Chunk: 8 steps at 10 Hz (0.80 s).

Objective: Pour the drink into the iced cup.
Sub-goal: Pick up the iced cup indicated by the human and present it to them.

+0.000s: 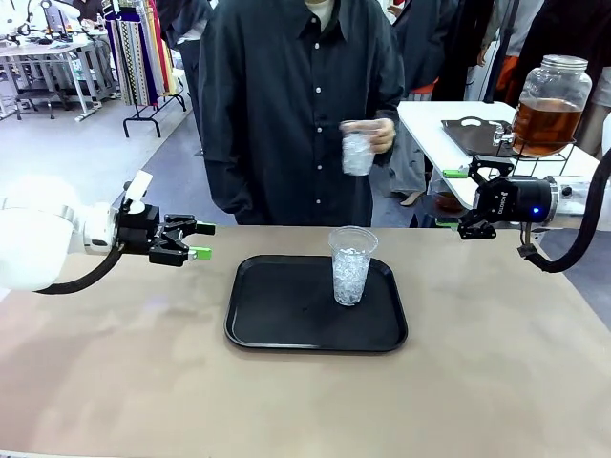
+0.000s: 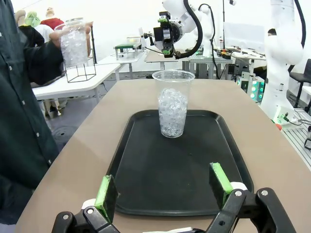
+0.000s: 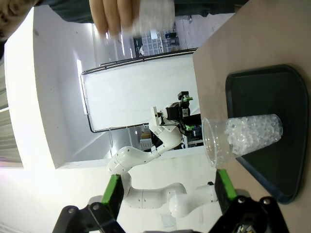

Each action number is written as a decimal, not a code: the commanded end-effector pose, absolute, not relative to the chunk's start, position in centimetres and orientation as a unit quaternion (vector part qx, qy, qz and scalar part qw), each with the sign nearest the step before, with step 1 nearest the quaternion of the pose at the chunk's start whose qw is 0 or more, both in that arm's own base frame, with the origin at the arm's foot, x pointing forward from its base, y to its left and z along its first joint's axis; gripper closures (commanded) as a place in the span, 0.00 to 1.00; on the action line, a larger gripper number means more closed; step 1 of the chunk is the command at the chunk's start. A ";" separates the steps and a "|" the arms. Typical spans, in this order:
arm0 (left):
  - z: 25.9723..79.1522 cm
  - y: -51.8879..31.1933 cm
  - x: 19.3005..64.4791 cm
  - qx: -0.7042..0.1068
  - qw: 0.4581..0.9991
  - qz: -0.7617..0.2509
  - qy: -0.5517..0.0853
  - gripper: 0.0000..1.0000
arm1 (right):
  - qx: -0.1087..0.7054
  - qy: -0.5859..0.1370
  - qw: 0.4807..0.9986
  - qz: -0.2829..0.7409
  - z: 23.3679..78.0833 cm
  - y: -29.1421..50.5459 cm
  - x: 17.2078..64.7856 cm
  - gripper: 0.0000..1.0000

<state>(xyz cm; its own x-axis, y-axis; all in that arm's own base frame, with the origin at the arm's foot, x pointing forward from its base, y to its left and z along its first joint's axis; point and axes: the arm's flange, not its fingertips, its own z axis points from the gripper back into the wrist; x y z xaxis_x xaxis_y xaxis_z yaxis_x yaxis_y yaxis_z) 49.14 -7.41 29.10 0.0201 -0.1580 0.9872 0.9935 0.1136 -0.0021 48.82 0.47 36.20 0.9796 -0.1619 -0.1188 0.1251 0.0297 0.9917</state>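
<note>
The left gripper [image 1: 202, 240] and the right gripper [image 1: 453, 198] are both seen open and empty. The cup [image 1: 350, 267] of ice is stood on a tray [image 1: 277, 329] between them. The drink [image 1: 544, 124] is kept in a jar [image 1: 558, 81] beyond the right gripper, apart from it.

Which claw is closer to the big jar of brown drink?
Right. The right claw hangs near the jar, a little below it; the left claw is far off, beyond the black tray.
</note>
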 end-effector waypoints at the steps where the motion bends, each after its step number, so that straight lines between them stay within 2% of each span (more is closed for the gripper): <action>1: 29.3 -7.5 49.3 -0.432 0.573 -0.504 -0.481 0.00 | 0.689 -0.016 0.718 -0.100 36.4 0.5 48.9 0.00; 8: 29.3 -7.5 49.3 -0.432 0.573 -0.504 -0.481 0.00 | 0.689 -0.016 0.718 -0.100 36.4 0.5 48.9 0.00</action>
<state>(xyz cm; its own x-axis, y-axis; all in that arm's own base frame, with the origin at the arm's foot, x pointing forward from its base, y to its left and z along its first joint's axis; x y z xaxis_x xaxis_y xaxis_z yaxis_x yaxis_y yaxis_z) 49.14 -7.41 29.10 0.0203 -0.1581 0.9872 0.9935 0.1137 -0.0022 48.82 0.47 36.20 0.9796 -0.1620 -0.1188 0.1251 0.0297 0.9917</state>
